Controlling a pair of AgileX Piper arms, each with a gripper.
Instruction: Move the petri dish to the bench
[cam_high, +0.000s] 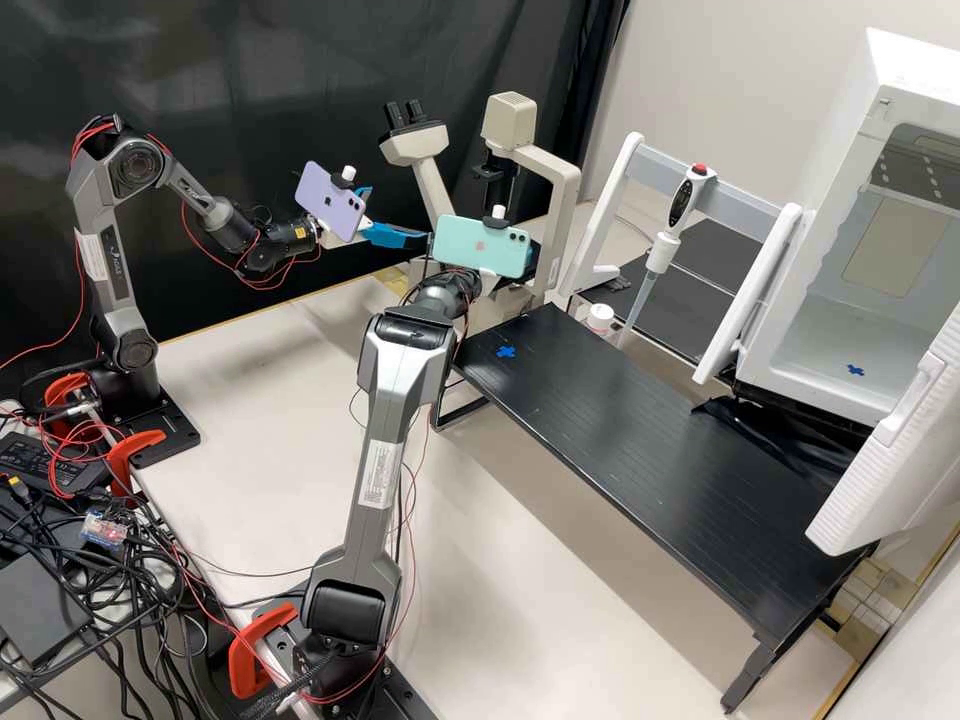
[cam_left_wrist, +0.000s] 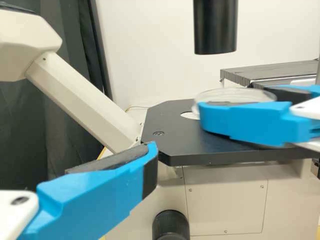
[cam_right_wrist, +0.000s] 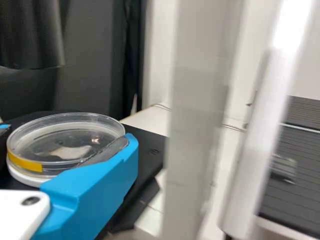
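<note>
Two arms meet at the microscope (cam_high: 425, 180), and one clear petri dish (cam_left_wrist: 235, 95) is the business in hand. It sits over the black stage (cam_left_wrist: 172, 137), near the pale round opening, with a yellow strip on its side in the right wrist view. The right end effector (cam_right_wrist: 70, 135) appears to be grasping it, a finger pad at either side of the round wall. Whether the dish bears on the stage or hangs just above it cannot be told.

The left end effector (cam_high: 398, 213) is released, its blue fingers spread wide with nothing between them, beside the stage.

The step in hand looks like the pick-up: the hold seems made, the carrying and setting down remain. The next move calls for a level lift, enough to clear the stage, then a path out from beneath the black tube (cam_left_wrist: 215, 25) and over to the black bench (cam_high: 600, 430). The blue mark (cam_high: 505, 352) there may be the intended spot. The left end effector should keep out of the way. A tilt could slide the lid or spill whatever the dish contains, and a wide swing might catch the pipette (cam_high: 664, 245) beyond the bench.
</note>
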